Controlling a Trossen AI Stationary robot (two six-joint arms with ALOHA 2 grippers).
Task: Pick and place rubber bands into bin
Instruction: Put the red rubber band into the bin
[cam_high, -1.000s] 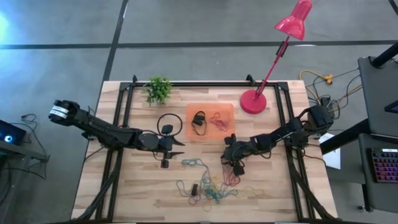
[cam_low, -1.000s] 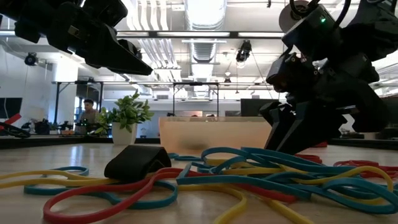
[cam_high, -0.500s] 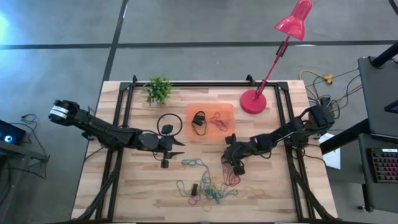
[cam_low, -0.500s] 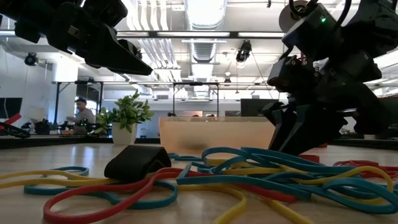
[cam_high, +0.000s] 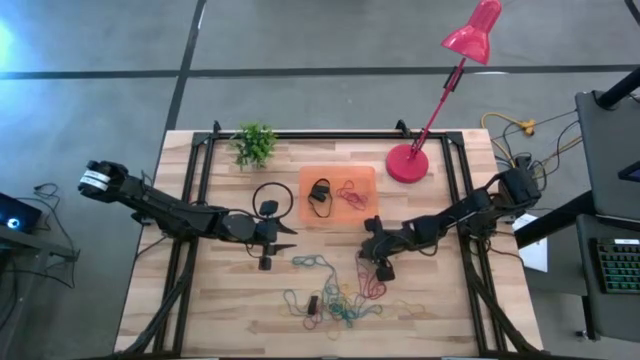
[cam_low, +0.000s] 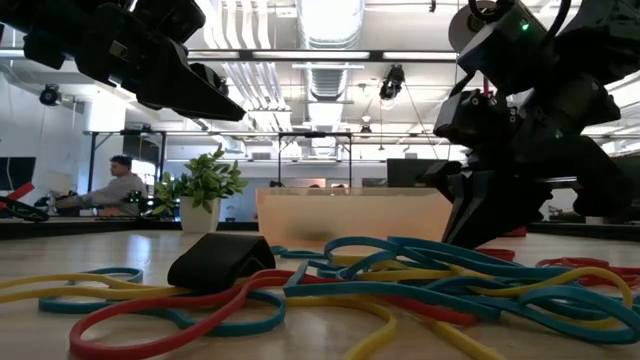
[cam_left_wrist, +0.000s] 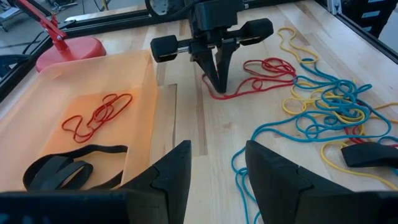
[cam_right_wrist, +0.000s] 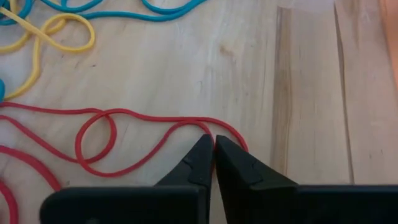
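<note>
A: Where is the right gripper (cam_right_wrist: 213, 163)?
B: Down at the table, fingers pinched together on a red band (cam_right_wrist: 118, 140), just near of the bin (cam_high: 337, 196).
A: And the left gripper (cam_left_wrist: 214, 171)?
B: Parted, empty, hovering left of the bin.

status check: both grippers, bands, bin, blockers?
Right gripper shut on red rubber band at table level. Left gripper open, hovering beside orange bin. No blockers seen.

Orange translucent bin (cam_high: 337, 190) holding red and black bands; red, blue, yellow rubber bands (cam_high: 335, 298) on pale wood-grain worktop (cam_high: 230, 300); red lamp (cam_high: 440, 95); green plant (cam_high: 254, 143).
</note>
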